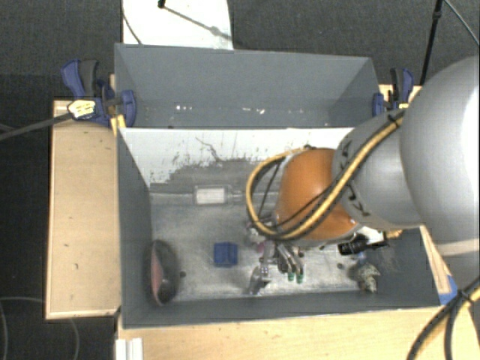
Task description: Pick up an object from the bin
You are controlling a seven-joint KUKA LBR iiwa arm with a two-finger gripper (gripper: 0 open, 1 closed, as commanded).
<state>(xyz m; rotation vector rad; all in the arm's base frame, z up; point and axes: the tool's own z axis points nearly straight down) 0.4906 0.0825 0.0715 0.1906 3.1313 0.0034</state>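
The few loose items lay well apart on the floor of the bin (240,88), each open to approach from above: a small blue block (224,254) at middle front, a dark oval item (161,271) by the left wall. The arm (431,156) reached in from the right, wrist pitched steeply down, placing the gripper (274,273) low over the floor near the blue block, judged the likeliest candidate. Whether the gripper was open or closed could not be determined.

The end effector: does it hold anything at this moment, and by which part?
It cannot be told. The end effector sits low near the bin floor, just right of a small blue block, which lies apart from it.
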